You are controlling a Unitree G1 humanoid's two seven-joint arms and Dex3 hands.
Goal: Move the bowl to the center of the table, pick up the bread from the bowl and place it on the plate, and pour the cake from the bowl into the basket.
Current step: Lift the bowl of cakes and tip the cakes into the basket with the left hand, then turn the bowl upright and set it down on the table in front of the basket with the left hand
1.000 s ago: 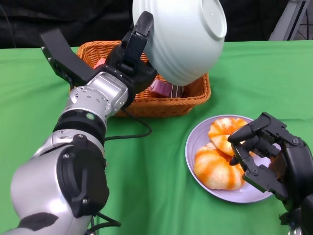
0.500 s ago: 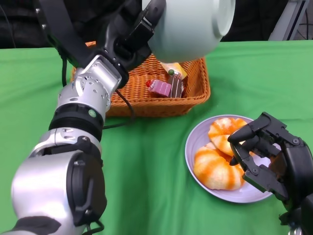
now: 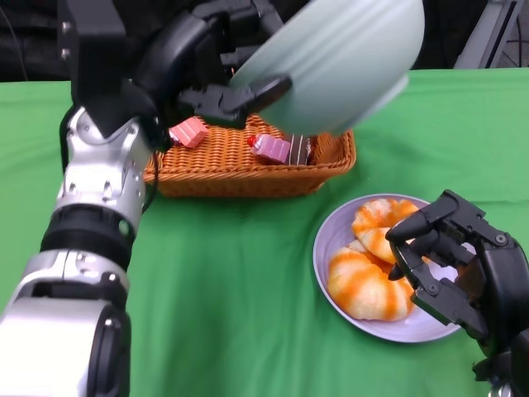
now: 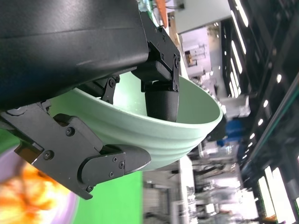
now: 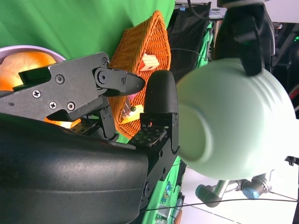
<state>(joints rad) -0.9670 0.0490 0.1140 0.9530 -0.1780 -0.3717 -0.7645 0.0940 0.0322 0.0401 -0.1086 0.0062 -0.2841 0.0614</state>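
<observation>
Pale green ribbed bowl (image 3: 347,62), orange wicker basket (image 3: 248,169), pink cakes (image 3: 273,149), lavender plate (image 3: 324,248), orange-striped bread (image 3: 364,285), green tablecloth (image 3: 231,289)

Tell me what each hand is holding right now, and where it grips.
Left hand holds the bowl by its rim, above the basket. Right hand holds nothing.

We see bright, even light from overhead and only soft shadows on the green cloth (image 3: 248,289). The bowl (image 3: 339,62) is smeared with motion blur. In the left wrist view the plate (image 4: 37,205) and far background are out of focus.
</observation>
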